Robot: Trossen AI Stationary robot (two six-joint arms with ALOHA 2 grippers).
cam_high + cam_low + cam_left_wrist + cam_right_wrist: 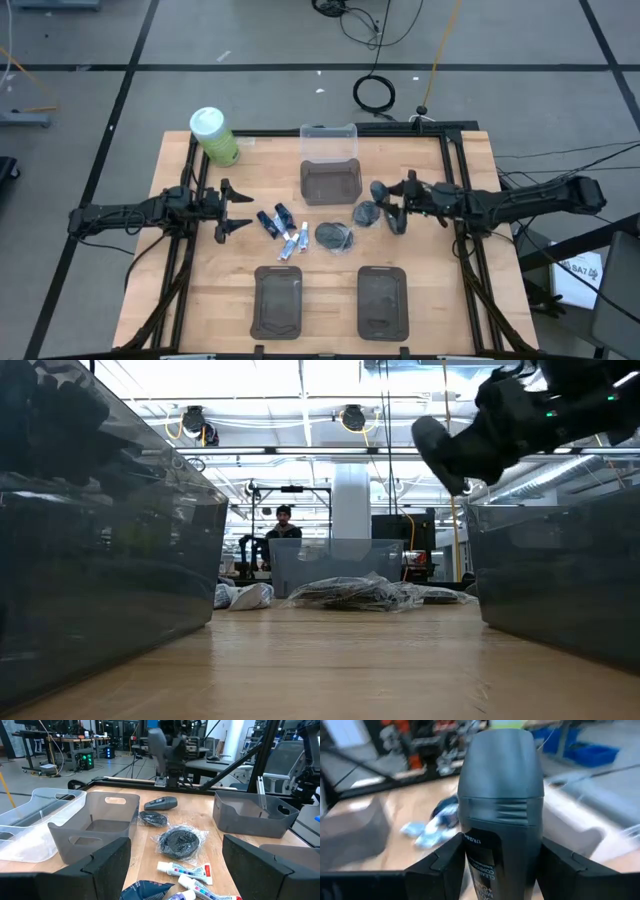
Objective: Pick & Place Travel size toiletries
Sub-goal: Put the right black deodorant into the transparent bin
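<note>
My right gripper (393,204) hangs above the table right of its middle, shut on a dark grey bottle (500,805) with a ribbed cap; the low view shows the bottle (440,453) lifted high. On the wood lie dark blue mini tubes (272,219), white-and-pale-blue mini tubes (295,243), a wrapped round grey pot (335,237) and another dark bottle (161,803). My left gripper (232,211) is open, just left of the tubes and touching nothing; the tubes (183,868) lie ahead of its fingers. My right gripper pinches the dark bottle by its labelled body (482,865), below the cap, between its two fingers (440,865). The fingers come from the table's right and lie across the bottle. The cap end (432,440) sticks up above them, lifted clear of the table.
A grey tray (331,181) sits at the table's middle with a clear tray (328,141) behind it. Two more grey trays (278,300) (383,301) stand by the near edge. A big green bottle with a white cap (213,135) stands far left. A person (284,525) is beyond the table.
</note>
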